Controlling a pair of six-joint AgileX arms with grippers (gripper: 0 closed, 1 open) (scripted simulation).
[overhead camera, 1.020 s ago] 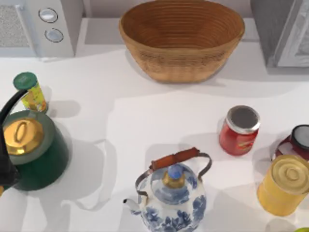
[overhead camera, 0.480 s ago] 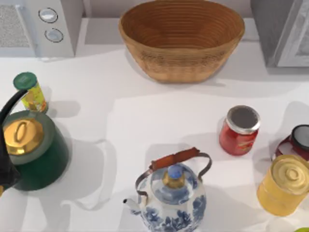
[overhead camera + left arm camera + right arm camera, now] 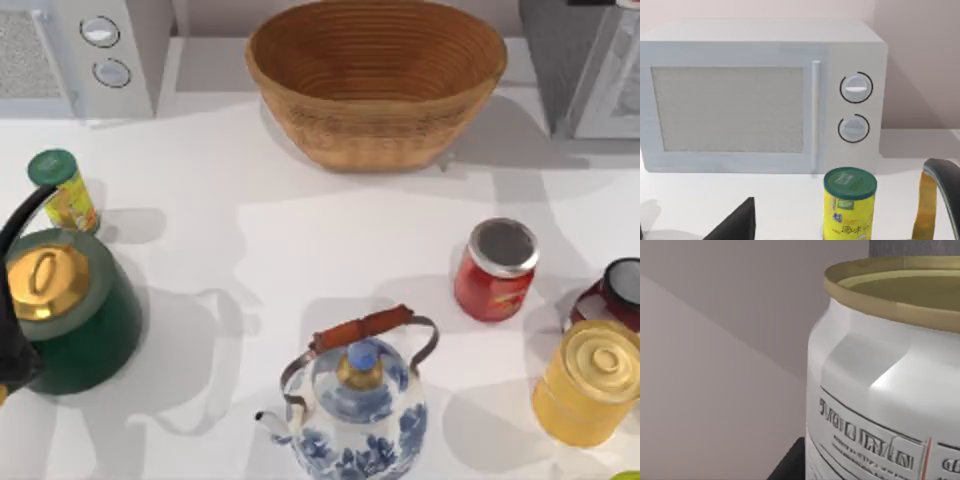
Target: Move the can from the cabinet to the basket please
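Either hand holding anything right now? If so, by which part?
Yes, the right hand is holding the can, by its side. The right wrist view shows the can very close up, with a dark finger against its left side. The basket has nothing in it.

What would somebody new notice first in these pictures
The big woven basket at the back middle of the table draws the eye first, standing empty. Next is the blue-and-white teapot at the front centre, with a green kettle at the left and a red jar to the right. In the right wrist view, a silver-white can looms very close.

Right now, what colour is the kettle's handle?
Reddish-brown, on the blue-and-white kettle; clearest in the top view.
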